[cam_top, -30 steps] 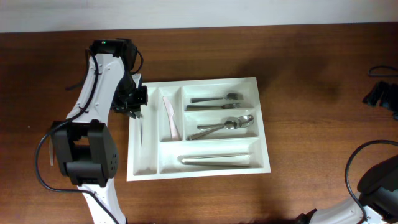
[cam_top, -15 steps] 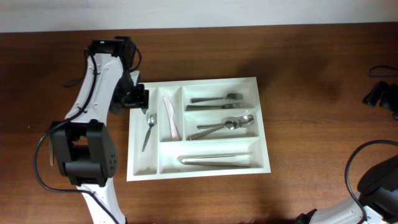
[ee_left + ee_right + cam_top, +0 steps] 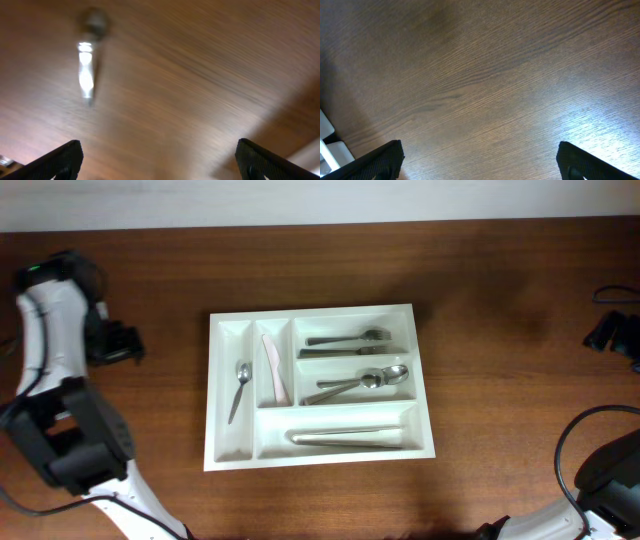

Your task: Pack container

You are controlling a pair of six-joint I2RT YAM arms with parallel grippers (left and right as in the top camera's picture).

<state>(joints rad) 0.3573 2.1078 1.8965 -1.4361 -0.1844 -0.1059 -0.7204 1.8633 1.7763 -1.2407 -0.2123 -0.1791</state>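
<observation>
Inside the container (image 3: 330, 311), one spoon (image 3: 238, 390) occupies the leftmost compartment.

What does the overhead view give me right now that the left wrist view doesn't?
Only overhead: the container, with cutlery in all five compartments, including a small spoon in the leftmost narrow one. It also shows the left gripper off to the container's left, apart from it.
Only left wrist: that gripper's fingers close up, spread wide with nothing between them, and a blurred bright streak on the wood.
Both: the brown wooden table.
</observation>
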